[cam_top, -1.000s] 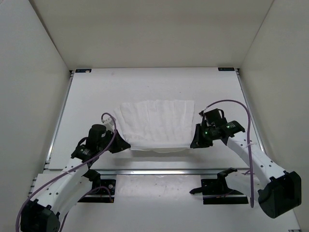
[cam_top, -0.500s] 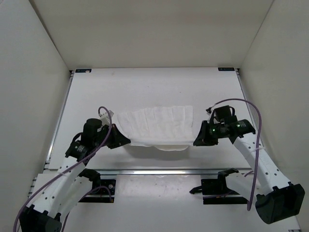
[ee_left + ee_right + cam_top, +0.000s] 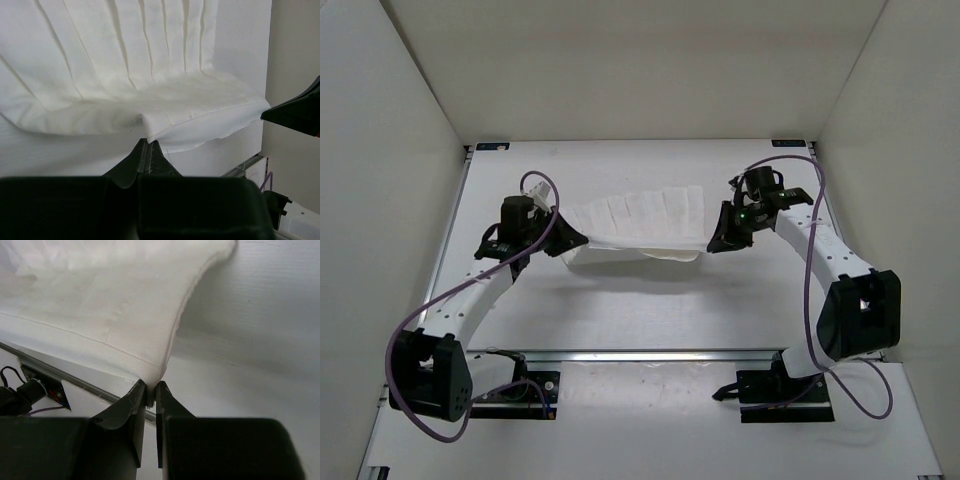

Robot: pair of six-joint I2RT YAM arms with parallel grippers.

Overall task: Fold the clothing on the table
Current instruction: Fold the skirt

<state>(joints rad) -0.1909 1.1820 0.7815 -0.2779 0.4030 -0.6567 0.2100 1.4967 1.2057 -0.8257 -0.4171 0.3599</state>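
Observation:
The clothing (image 3: pixel 640 225) is a thin white fabric with parallel crease lines, lying in the middle of the table (image 3: pixel 640 310) with its near edge lifted and carried toward the back. My left gripper (image 3: pixel 566 240) is shut on the near left corner of the clothing (image 3: pixel 165 120); the corner comes out right at its closed fingertips (image 3: pixel 148 143). At the near right corner my right gripper (image 3: pixel 716 240) is shut on the clothing (image 3: pixel 110 305), with the hem pinched between its fingertips (image 3: pixel 151 387). The held edge runs nearly straight between both grippers above the table.
White walls (image 3: pixel 410 150) enclose the table on three sides. Metal rails (image 3: pixel 650 353) run along the near edge and both sides. The arm bases and their purple cables (image 3: pixel 820 260) stand at the near edge.
Both grippers have carried the near edge of the clothing away from me, toward the back of the table. The visible fabric has grown shorter front to back as it folds over itself.

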